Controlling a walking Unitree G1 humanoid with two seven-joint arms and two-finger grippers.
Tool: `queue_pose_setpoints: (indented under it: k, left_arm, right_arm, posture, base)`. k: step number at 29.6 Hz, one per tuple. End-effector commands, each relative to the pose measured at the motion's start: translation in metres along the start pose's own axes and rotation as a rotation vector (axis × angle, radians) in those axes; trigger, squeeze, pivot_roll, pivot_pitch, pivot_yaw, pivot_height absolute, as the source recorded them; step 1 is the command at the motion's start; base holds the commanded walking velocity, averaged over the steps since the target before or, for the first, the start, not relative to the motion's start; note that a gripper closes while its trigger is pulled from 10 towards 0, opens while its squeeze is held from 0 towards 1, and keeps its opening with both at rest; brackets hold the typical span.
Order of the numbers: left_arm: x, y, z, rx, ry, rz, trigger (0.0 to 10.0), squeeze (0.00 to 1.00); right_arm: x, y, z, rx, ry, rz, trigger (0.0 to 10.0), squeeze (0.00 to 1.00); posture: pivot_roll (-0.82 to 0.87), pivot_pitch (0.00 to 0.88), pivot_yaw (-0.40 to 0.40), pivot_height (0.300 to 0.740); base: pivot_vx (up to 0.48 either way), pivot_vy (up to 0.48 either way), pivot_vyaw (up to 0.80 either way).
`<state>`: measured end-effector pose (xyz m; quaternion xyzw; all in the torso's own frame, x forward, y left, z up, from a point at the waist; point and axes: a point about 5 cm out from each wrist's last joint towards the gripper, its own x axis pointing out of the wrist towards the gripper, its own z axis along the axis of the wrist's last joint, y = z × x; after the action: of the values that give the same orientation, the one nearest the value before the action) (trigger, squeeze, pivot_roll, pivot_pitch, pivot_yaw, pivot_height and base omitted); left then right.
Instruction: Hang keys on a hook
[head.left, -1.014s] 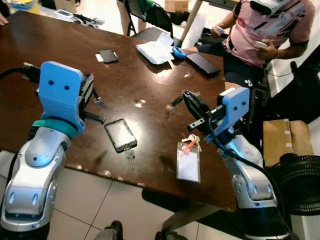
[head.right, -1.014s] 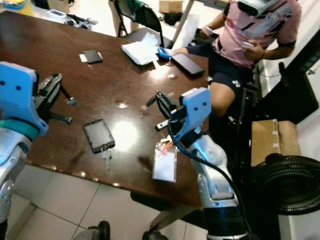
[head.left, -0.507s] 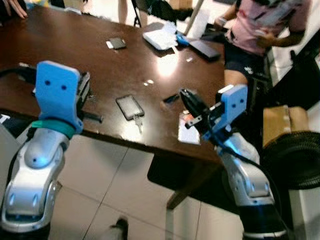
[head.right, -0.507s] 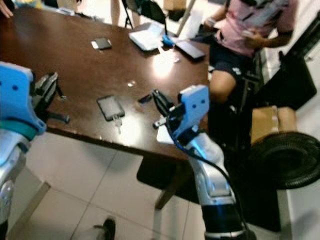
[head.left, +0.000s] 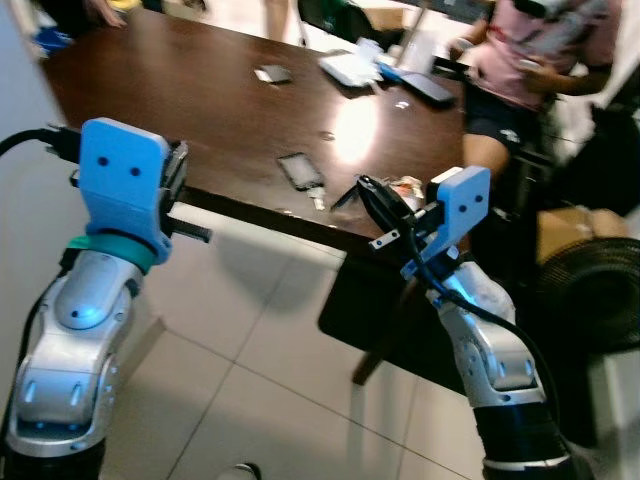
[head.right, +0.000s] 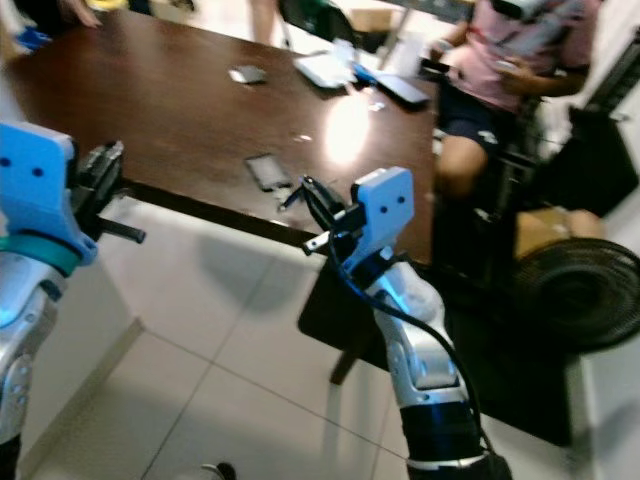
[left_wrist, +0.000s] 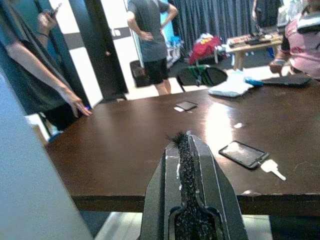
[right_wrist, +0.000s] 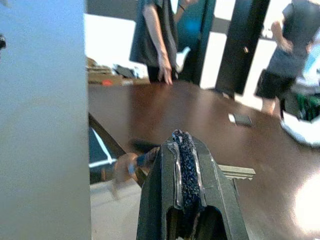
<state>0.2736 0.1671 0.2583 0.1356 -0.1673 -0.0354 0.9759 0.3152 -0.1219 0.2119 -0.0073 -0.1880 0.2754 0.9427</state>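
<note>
Table farther off than before; both grippers' fingers pressed together, right gripper gripping keys.

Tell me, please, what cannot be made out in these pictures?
- Right wrist view: the key is partly behind the shut right pincer; the hidden part of the gripped key cannot be seen.
- Right wrist view: a brownish object beside it is too blurred to identify.
- Left eye view: the seated person is cut off by the top edge.
</note>
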Motion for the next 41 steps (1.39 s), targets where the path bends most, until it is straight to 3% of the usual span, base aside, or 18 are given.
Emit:
queue_pose_setpoints:
  k: [1, 15, 26, 41]
  left_arm:
    - [0.001, -0.001, -0.003, 0.011, 0.019, -0.002, 10.0, 0.00]
    - [0.005, -0.007, 0.002, 0.024, -0.009, -0.028, 10.0, 0.00]
    - [0.011, -0.001, 0.020, 0.114, -0.159, -0.016, 10.0, 0.00]
    - [0.029, -0.003, 0.024, 0.086, -0.178, -0.055, 10.0, 0.00]
  right_arm:
    - [0.003, 0.000, 0.006, -0.002, -0.031, 0.001, 10.0, 0.00]
    - [0.009, 0.001, 0.010, -0.004, -0.058, 0.007, 10.0, 0.00]
    - [0.013, -0.002, 0.011, -0.013, -0.077, -0.002, 10.0, 0.00]
    - [0.017, -0.003, 0.010, -0.026, -0.098, -0.021, 10.0, 0.00]
  posture:
    - [0.11, 0.001, -0.027, 0.740]
    - [0.12, 0.000, -0.022, 0.740]
    - [0.11, 0.000, -0.002, 0.740]
    - [0.10, 0.000, 0.056, 0.740]
  base:
    - [0.000, 0.000, 0.80]
    - [0.000, 0.000, 0.80]
    - [0.000, 0.000, 0.80]
    - [0.000, 0.000, 0.80]
